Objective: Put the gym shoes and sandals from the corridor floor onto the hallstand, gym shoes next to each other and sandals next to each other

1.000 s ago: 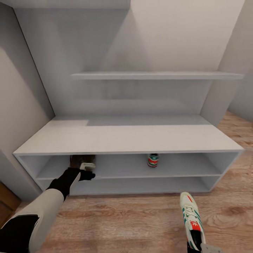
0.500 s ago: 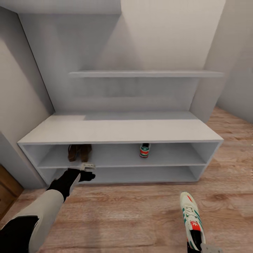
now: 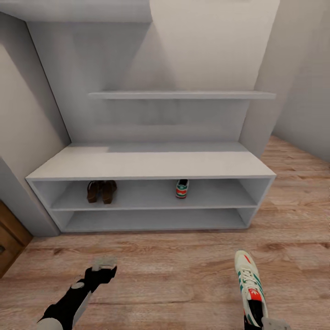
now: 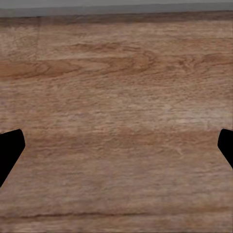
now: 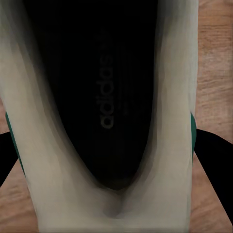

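Gym shoe (image 3: 249, 288) clamped in right end effector (image 3: 262, 322).

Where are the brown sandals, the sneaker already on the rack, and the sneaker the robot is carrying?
Sandals (image 3: 101, 191): head view, on the pair's straps.
Shelved sneaker (image 3: 182, 188): head view, on its heel.
Carried sneaker (image 3: 248, 277): head view, on its laces.

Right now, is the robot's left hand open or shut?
Open. The left hand shows its two fingertips far apart, with just corridor floor between them.
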Robot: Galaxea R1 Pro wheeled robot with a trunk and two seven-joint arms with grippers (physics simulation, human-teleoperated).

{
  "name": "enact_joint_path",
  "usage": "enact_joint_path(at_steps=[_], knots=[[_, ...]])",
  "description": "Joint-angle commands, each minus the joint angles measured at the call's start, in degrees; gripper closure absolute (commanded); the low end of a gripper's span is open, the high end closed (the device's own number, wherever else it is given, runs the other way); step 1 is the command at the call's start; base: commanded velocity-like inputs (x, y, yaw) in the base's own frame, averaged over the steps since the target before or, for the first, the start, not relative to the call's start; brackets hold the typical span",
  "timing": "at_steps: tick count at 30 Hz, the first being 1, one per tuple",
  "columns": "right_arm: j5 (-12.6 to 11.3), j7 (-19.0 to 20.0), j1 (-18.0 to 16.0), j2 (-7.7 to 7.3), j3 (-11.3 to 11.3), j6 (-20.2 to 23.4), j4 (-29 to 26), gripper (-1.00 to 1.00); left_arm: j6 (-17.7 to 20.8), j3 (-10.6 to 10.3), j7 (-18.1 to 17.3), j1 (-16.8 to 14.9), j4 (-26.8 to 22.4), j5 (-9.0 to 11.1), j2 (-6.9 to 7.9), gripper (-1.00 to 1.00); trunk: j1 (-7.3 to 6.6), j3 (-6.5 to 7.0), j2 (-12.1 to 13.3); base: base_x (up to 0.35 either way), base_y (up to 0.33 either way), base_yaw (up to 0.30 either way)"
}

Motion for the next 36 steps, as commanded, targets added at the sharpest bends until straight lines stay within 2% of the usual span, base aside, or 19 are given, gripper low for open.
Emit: enact_joint_path(at_steps=[1, 5, 6, 7, 11, 12, 14, 18, 19, 21, 22, 26, 27, 31, 36], knots=[[0.6, -0.15, -0.05, 0.04, -0.28, -0.2, 0.07, 1.0, -3.37, 0.57, -0.47, 2.01, 0.02, -0.24, 0.2, -1.0, -0.02, -0.04, -0.02, -0.027, -0.016, 0.0], [0.59, -0.07, -0.05, 0.11, -0.29, -0.18, 0.01, 1.0, -10.85, 0.73, -0.47, 6.79, 0.03, -0.18, 0.55, -1.0, -0.02, -0.04, -0.02, -0.015, -0.009, 0.0], [0.58, -0.04, -0.05, 0.17, -0.3, -0.15, -0.06, 1.0, -13.52, 0.76, -0.47, 8.55, 0.07, -0.15, 0.62, -1.0, -0.02, -0.04, -0.02, -0.006, -0.003, 0.0], [0.53, 0.04, -0.08, 0.52, 0.11, -0.01, -0.53, 1.0, -19.18, 0.79, -0.5, 12.42, 0.5, -0.06, 0.68, -1.0, -0.02, -0.04, -0.02, -0.002, -0.001, 0.0], [0.49, 0.02, -0.15, 1.06, 2.31, 0.42, -1.59, 1.0, -23.2, 0.79, -0.67, 15.23, 0.69, -0.03, 0.7, -1.0, -0.02, -0.04, -0.02, 0.0, 0.0, 0.0], [0.46, -0.04, -0.36, 1.19, 3.47, 0.91, -2.14, 1.0, -24.14, 0.8, -0.79, 16.11, 0.59, -0.03, 0.71, -1.0, -0.02, -0.04, -0.02, 0.0, 0.0, 0.0], [0.44, -0.08, -0.79, 1.31, 4.57, 1.9, -2.68, 1.0, -24.72, 0.8, -0.99, 16.84, 0.57, -0.02, 0.71, -1.0, -0.02, -0.04, -0.02, 0.0, 0.0, 0.0], [0.36, -0.13, -3.18, 1.85, 6.83, 7.53, -4.53, 1.0, -25.32, 0.85, -1.38, 17.83, 0.79, 0.01, 0.71, -1.0, -0.02, -0.04, -0.02, 0.0, 0.0, 0.0], [0.34, -0.15, -4.52, 2.31, 7.44, 11.04, -5.36, 1.0, -25.25, 0.88, -1.4, 18.0, 0.84, 0.02, 0.71, -1.0, -0.02, -0.04, -0.02, 0.0, 0.0, 0.0], [0.33, -0.18, -5.9, 2.9, 7.85, 14.73, -6.21, 1.0, -25.14, 0.92, -1.41, 18.11, 0.9, 0.0, 0.71, -1.0, -0.02, -0.04, -0.02, 0.0, 0.0, 0.0], [0.33, -0.24, -7.23, 3.58, 8.11, 18.39, -7.11, 1.0, -25.07, 0.91, -1.42, 18.18, 0.92, 0.03, 0.71, -1.0, -0.02, -0.04, -0.02, 0.0, 0.0, 0.0], [0.32, -0.37, -9.56, 5.06, 8.39, 24.47, -9.16, 1.0, -24.95, 0.9, -1.43, 18.26, 0.98, 0.01, 0.71, -1.0, -0.02, -0.04, -0.02, 0.0, 0.0, 0.0], [0.34, -0.44, -10.52, 5.9, 8.45, 26.69, -10.34, 1.0, -24.92, 0.9, -1.43, 18.28, 1.04, 0.03, 0.74, -1.0, -0.02, -0.04, -0.02, 0.0, 0.0, 0.0], [0.38, -0.61, -12.62, 7.74, 8.6, 29.9, -13.37, 1.0, -24.87, 1.56, -1.44, 18.3, 1.13, 0.5, 1.0, -1.0, -0.02, -0.04, -0.02, 0.0, 0.0, 0.0], [0.43, -2.11, -14.9, 9.57, 8.71, 31.75, -16.52, 1.0, -24.86, 3.36, -1.55, 18.31, 1.18, 2.48, 1.8, -1.0, -0.02, -0.04, -0.02, 0.0, 0.0, 0.0]])
